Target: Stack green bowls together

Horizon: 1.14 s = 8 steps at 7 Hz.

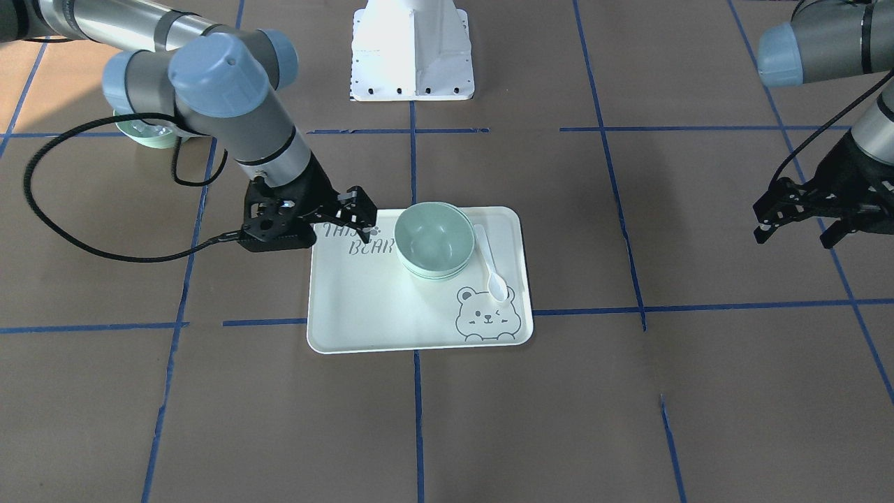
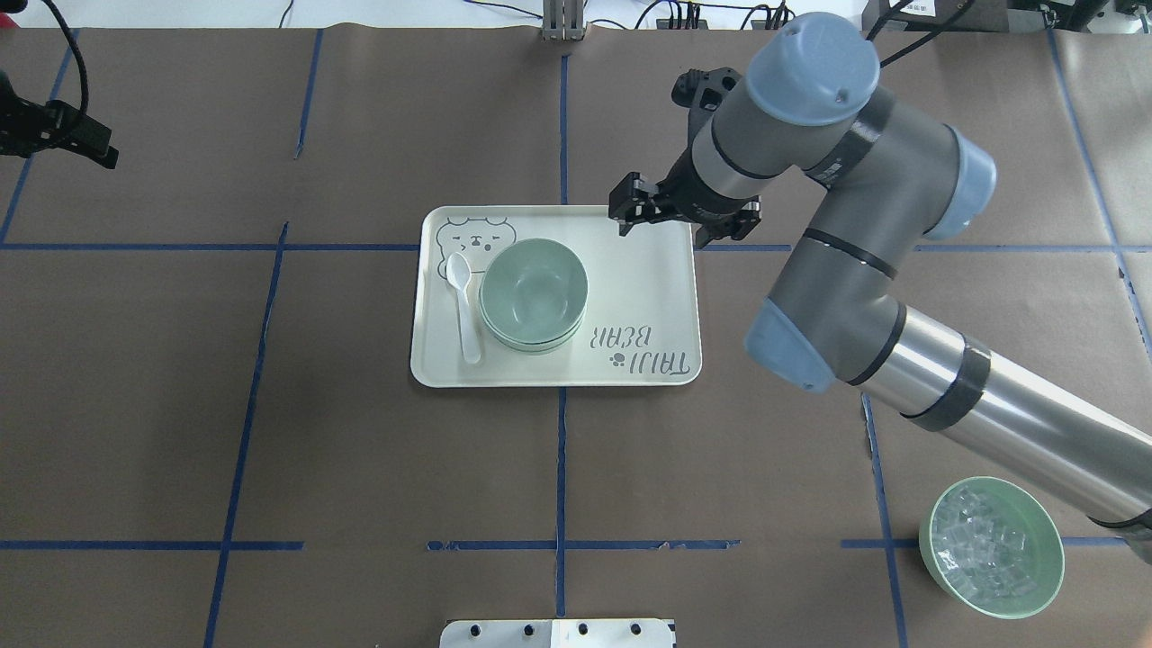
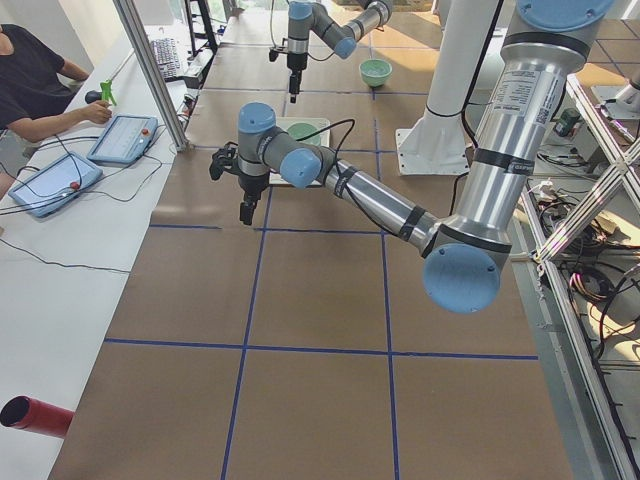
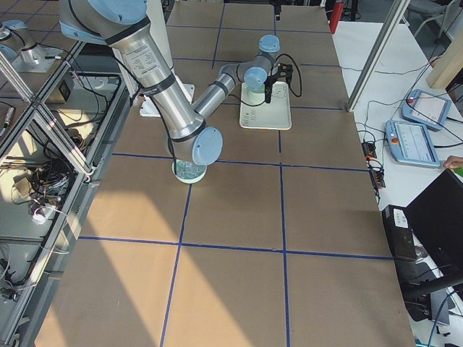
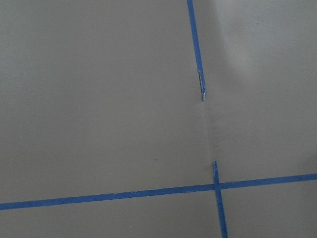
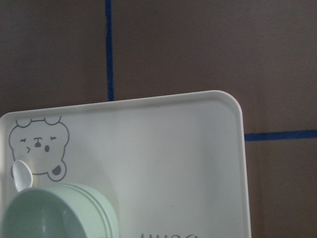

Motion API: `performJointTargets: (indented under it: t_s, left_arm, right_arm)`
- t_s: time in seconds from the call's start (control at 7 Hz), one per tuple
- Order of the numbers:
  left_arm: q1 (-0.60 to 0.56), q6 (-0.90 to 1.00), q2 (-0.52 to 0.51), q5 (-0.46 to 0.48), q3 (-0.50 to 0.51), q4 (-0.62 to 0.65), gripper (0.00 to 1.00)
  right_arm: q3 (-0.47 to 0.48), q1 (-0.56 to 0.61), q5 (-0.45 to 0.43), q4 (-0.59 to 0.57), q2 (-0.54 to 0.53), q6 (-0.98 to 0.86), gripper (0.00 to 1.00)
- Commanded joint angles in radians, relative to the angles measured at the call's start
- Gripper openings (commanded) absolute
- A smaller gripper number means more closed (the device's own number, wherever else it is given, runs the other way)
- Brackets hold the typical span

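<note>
The green bowls point(image 1: 433, 237) sit nested in one stack on the pale bear tray point(image 1: 363, 307), upright, with layered rims showing at the side. The stack also shows in the overhead view point(image 2: 534, 292) and at the bottom left of the right wrist view point(image 6: 54, 213). My right gripper point(image 1: 360, 212) is open and empty. It hovers over the tray's end on my right point(image 2: 666, 220), apart from the stack. My left gripper point(image 1: 796, 225) is open and empty, far off to my left over bare table.
A white spoon point(image 2: 465, 310) lies on the tray point(image 2: 630, 297) beside the stack. A green bowl with clear ice-like cubes point(image 2: 990, 546) stands near my right arm's base. The white robot base point(image 1: 412, 49) is at the table's near edge.
</note>
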Motion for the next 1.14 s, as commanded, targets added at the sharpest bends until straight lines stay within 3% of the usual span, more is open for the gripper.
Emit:
performJointTargets:
  t_s: [0.0,0.43,0.57,1.0]
  left_arm:
    - [-0.090,0.181,0.078,-0.020,0.026,0.001,1.00]
    - [-0.245,0.523,0.110,-0.100,0.220,0.001,1.00]
    - [-0.280,0.568,0.133,-0.100,0.247,-0.002,1.00]
    - [-0.306,0.575,0.168,-0.101,0.247,-0.006,1.00]
  right_arm:
    - [0.082,0.099,0.039,-0.025,-0.157,-0.215,1.00]
    - [0.078,0.348,0.214,-0.024,-0.385,-0.665,1.00]
    - [0.067,0.442,0.237,-0.024,-0.473,-0.839,1.00]
    - [-0.039,0.660,0.311,-0.027,-0.588,-1.184,1.00]
